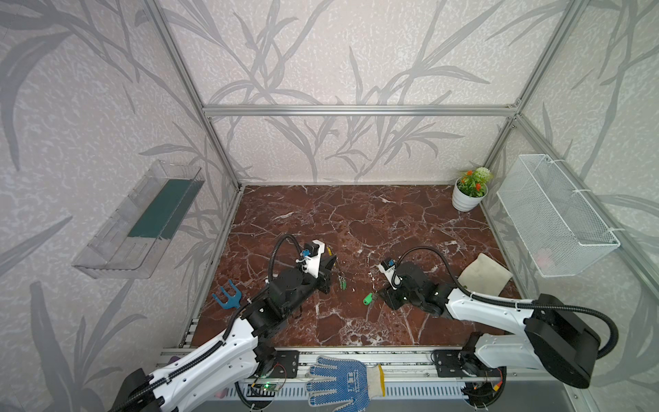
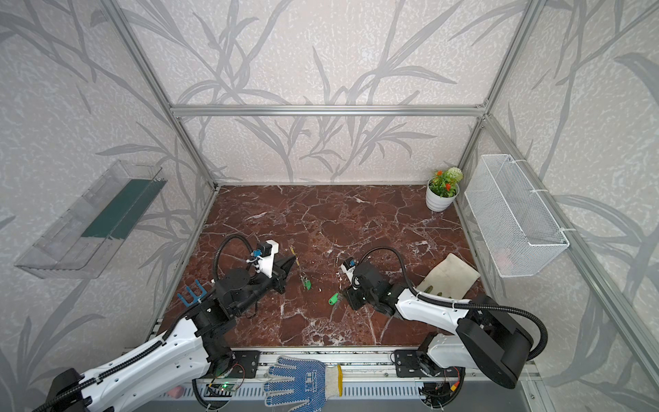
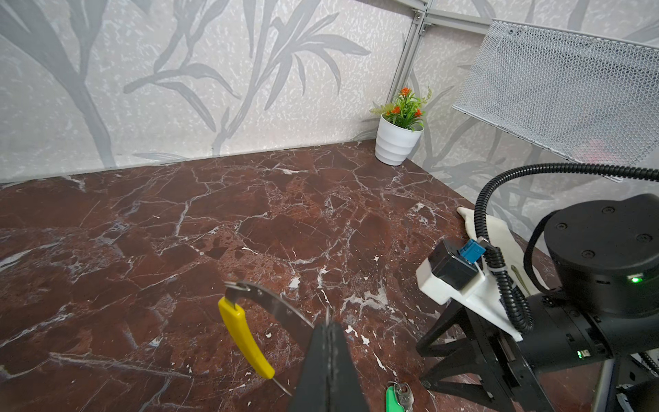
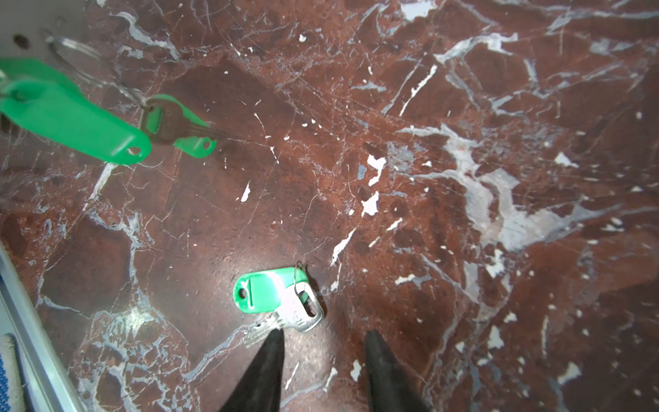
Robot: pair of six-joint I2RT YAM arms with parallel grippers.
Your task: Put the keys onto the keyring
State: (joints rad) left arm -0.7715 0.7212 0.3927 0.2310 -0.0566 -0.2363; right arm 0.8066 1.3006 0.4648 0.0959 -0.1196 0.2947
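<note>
right gripper (image 4: 325, 333): fingers spread, nothing between them, tips low over the table (image 4: 463, 107), just short of the loose key (image 4: 274, 294).
left gripper (image 3: 328, 331): pressed together, pinching the keyring (image 3: 271, 303) on its metal band beside the yellow sleeve (image 3: 246, 342).
loose key, place: flat on the marble, at 9 o'clock of the right wrist in both top views.
loose key, axis: the tag's length runs roughly 8 to 2 o'clock in a top view (image 1: 367, 299), with the metal end towards the gripper.
threaded keys (image 1: 343, 283): apparently hanging from the keyring, at 10 o'clock of the loose key.
doing it well: the tag seems to lie along the closing line, so turn the wrist, pinch across its narrow width, touch the marble, close slowly.
</note>
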